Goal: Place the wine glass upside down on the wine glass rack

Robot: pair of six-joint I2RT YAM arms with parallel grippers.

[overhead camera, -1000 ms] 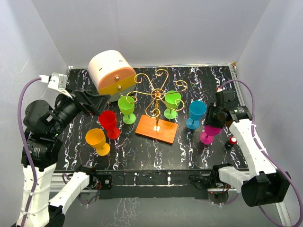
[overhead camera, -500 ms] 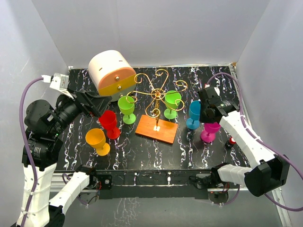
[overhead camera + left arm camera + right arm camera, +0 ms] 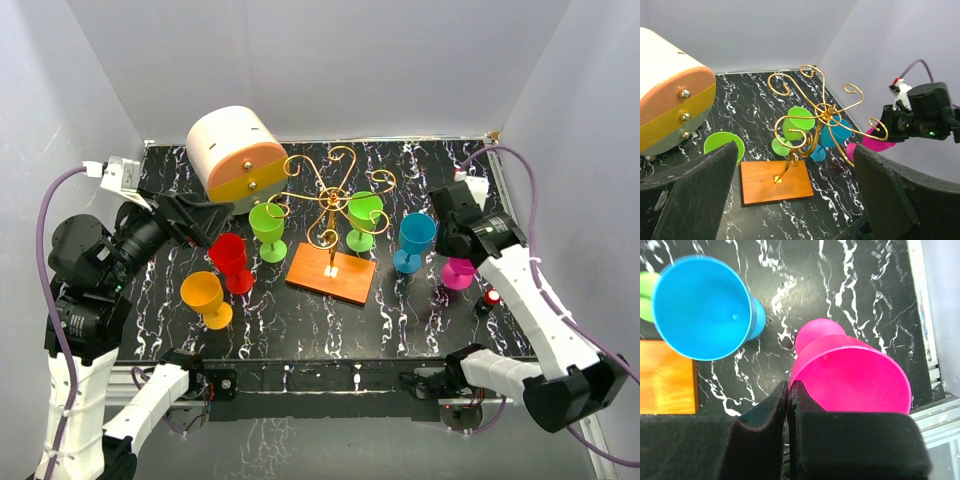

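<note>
The gold wire wine glass rack [image 3: 330, 200] stands on its orange base [image 3: 332, 272] mid-table; it also shows in the left wrist view [image 3: 815, 115]. My right gripper [image 3: 452, 245] is shut on the rim of the magenta wine glass [image 3: 459, 272], right of the rack. In the right wrist view the jaws [image 3: 788, 385] pinch the near-left rim of the magenta glass [image 3: 855, 375], which is mouth-up and tilted, its foot beyond the bowl. My left gripper [image 3: 195, 222] is open and empty, left of the rack, facing it [image 3: 795, 149].
A blue glass [image 3: 415, 235] stands just left of the magenta one. Two green glasses [image 3: 266, 222] [image 3: 364, 212] flank the rack. Red [image 3: 229, 255] and orange [image 3: 203, 293] glasses stand front left. A cream-and-orange drum box [image 3: 232, 150] is at the back left.
My right gripper swung left towards the blue glass, then back right. The magenta glass has shifted right with it and appears slightly raised. The left arm has not moved.
</note>
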